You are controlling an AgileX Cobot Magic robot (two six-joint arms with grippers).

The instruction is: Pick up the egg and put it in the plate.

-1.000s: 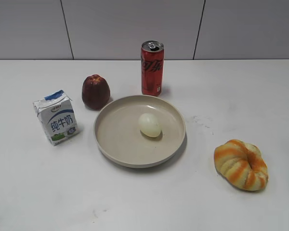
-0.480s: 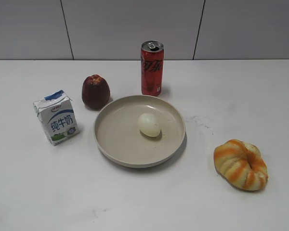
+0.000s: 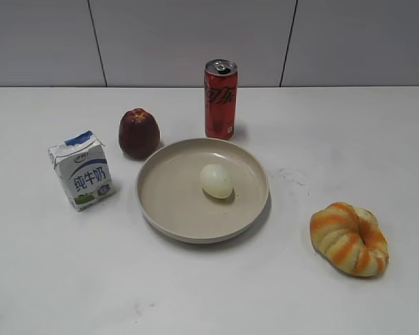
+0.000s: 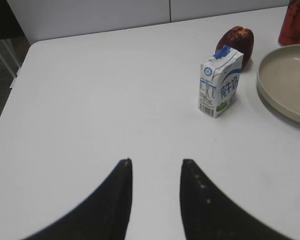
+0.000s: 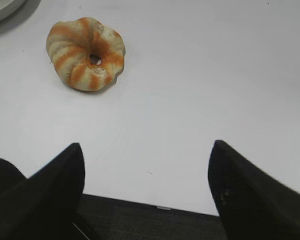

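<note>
The egg (image 3: 216, 181) lies in the plate (image 3: 169, 209) (near its middle); left gripper (image 4: 155, 162) slightly parted, empty; right gripper (image 5: 146, 145) spread wide, empty.

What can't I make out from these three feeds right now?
- Egg: exterior view only; the left wrist frame edge cuts the plate before it.
- Soda can: left wrist view, cropped at the corner.
- Both arms: absent from the exterior view.
- Left end effector, right end effector: only dark finger tips show.
</note>
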